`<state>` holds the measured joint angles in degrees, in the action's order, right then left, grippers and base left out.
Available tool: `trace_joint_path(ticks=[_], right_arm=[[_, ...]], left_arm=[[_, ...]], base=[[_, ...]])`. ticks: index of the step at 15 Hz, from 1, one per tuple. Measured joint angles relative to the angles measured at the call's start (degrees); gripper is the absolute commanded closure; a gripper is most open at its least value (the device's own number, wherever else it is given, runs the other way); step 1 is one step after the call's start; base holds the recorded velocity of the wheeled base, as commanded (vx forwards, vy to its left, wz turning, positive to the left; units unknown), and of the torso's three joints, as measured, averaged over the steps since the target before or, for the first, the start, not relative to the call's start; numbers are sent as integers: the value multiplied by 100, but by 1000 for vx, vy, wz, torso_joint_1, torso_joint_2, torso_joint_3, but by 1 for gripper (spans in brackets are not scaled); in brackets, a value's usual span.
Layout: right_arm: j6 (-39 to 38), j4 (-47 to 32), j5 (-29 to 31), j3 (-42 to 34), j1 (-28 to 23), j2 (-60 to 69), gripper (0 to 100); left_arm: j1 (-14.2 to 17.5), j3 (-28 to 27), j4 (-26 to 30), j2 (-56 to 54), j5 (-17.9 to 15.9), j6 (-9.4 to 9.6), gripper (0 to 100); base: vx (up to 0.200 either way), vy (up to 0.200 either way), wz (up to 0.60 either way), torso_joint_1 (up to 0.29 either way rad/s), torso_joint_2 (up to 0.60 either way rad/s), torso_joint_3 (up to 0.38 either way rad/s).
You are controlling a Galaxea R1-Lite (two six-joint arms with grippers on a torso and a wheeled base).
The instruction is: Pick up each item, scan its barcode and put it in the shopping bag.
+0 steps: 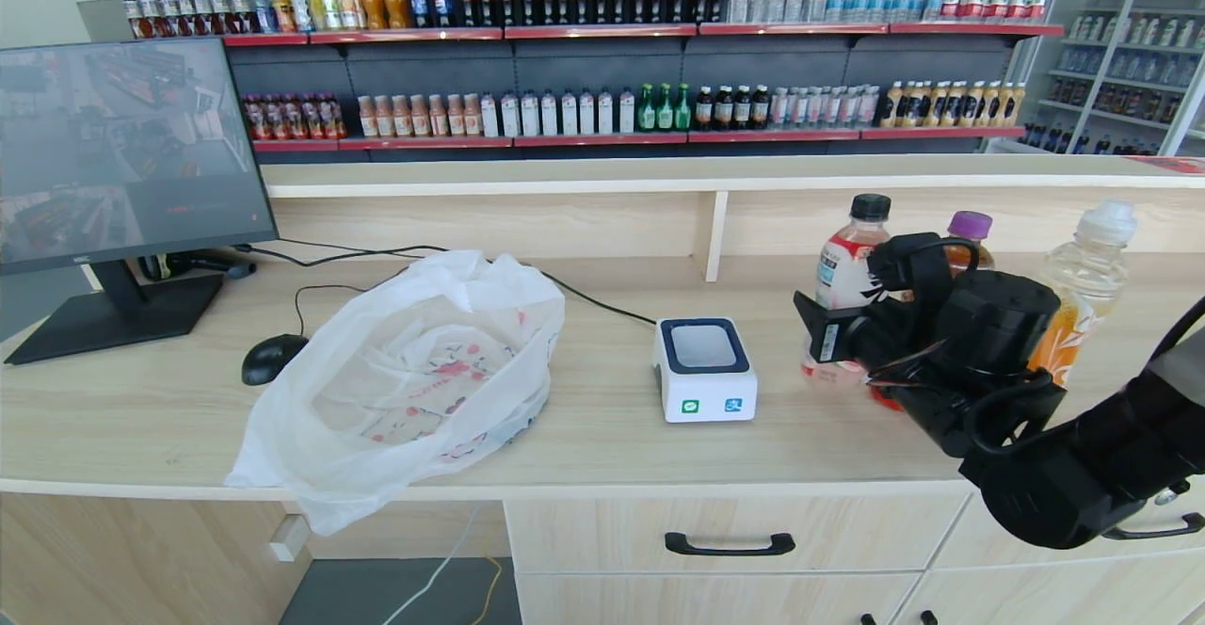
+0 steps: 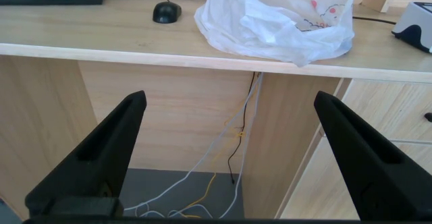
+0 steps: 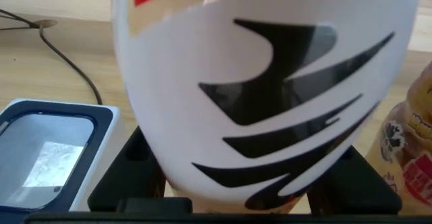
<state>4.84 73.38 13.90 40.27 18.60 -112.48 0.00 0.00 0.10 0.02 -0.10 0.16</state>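
The white shopping bag (image 1: 414, 371) lies crumpled at 9 o'clock from the scanner (image 1: 704, 368). At 3 o'clock stand a black-capped bottle (image 1: 844, 272), a purple-capped bottle (image 1: 970, 226) and a white-capped bottle (image 1: 1097, 258).

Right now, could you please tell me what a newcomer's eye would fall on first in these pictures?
Most striking is the right gripper, its jaws closed on the black-capped bottle at the right end of the counter. To its left sit the white scanner mid-counter and the crumpled shopping bag, with shelves of drinks behind.
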Motion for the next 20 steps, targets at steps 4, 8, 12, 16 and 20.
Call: trace_joint_path(ticks=[4, 8, 12, 16, 20], right_arm=[[5, 48, 2, -245, 13, 413, 100], [0, 193, 4, -658, 151, 827, 100], [-6, 293, 4, -1259, 217, 1342, 100], [-17, 382, 2, -1982, 228, 1954, 100], [-30, 417, -11, -2697, 226, 2662, 100]], left_arm=[[0, 0, 0, 0, 0, 2, 0], [0, 0, -2, 0, 0, 2, 0], [0, 0, 0, 0, 0, 0, 0], [0, 0, 0, 0, 0, 2, 0], [0, 0, 0, 0, 0, 2, 0]], base=[[0, 0, 0, 0, 0, 0], [0, 0, 0, 0, 0, 0], [0, 0, 0, 0, 0, 0], [0, 0, 0, 0, 0, 0], [0, 0, 0, 0, 0, 0]])
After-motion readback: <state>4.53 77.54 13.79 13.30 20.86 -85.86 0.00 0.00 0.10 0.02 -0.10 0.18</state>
